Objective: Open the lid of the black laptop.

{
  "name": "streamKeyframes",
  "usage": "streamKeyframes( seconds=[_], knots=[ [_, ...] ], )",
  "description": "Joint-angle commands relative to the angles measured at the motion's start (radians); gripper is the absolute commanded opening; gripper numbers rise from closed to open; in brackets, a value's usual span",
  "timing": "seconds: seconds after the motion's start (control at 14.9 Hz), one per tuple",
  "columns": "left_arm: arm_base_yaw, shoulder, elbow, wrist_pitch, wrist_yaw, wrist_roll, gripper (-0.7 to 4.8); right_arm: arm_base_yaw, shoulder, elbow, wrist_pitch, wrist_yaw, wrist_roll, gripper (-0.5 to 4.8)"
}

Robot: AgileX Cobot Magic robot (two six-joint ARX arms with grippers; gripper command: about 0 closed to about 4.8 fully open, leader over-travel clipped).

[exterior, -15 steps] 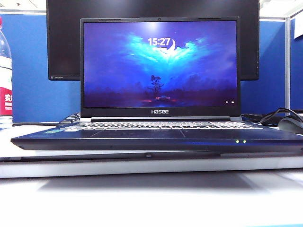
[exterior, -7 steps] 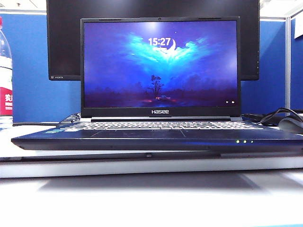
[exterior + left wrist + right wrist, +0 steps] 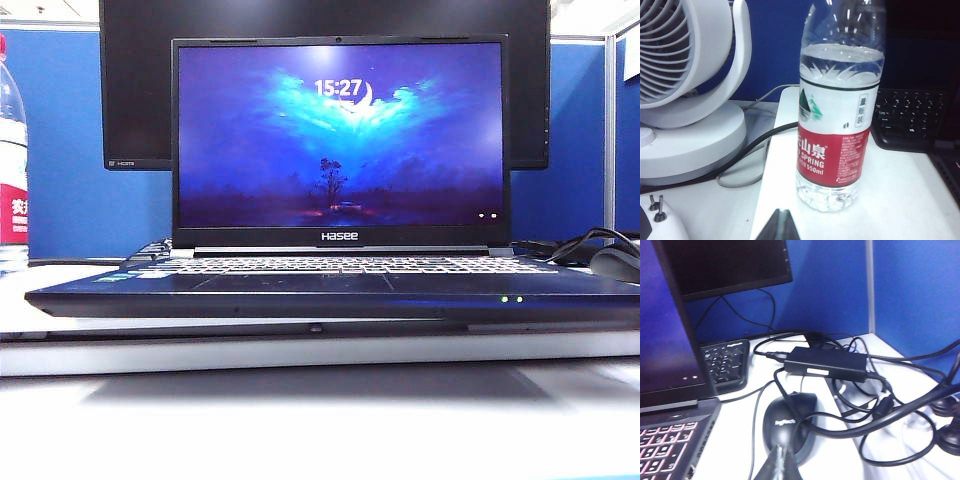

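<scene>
Exterior view: we find the black laptop (image 3: 335, 285) at table centre, its lid (image 3: 340, 140) standing upright, screen lit; we judge the opening step done. Neither arm appears there. We find the left gripper (image 3: 781, 226) clenched beside a water bottle (image 3: 837, 120), and the right gripper (image 3: 777, 467) clenched above a mouse (image 3: 787, 422), both apart from the laptop. No further move seems needed beyond holding clear.

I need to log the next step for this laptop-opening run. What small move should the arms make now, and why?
Probably none beyond holding clear. The lid already stands upright, screen lit, above the laptop keyboard. The left gripper, tips together, sits by the bottle; the right gripper, tips together, sits over the mouse. Neither touches the laptop.
</scene>
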Motion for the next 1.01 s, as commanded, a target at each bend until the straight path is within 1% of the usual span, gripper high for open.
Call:
streamKeyframes(
  seconds=[0.07, 0.54, 0.67, 0.87, 1.01],
  knots=[
    [0.000, -0.002, 0.000, 0.006, 0.000, 0.001, -0.03, 0.037, 0.001, -0.007, 0.007, 0.018, 0.001, -0.06],
    [0.000, -0.002, 0.000, 0.006, 0.000, 0.001, -0.03, 0.055, 0.001, -0.007, -0.005, 0.016, 0.002, -0.06],
    [0.000, -0.002, 0.000, 0.006, 0.000, 0.001, -0.03, 0.055, -0.010, -0.007, -0.005, -0.013, -0.002, -0.06],
    [0.000, -0.002, 0.000, 0.006, 0.000, 0.001, -0.03, 0.082, -0.010, -0.007, -0.005, -0.034, -0.061, -0.06],
    [0.000, -0.002, 0.000, 0.006, 0.000, 0.001, -0.03, 0.102, -0.010, -0.007, -0.005, -0.034, -0.071, -0.06]
  ],
)
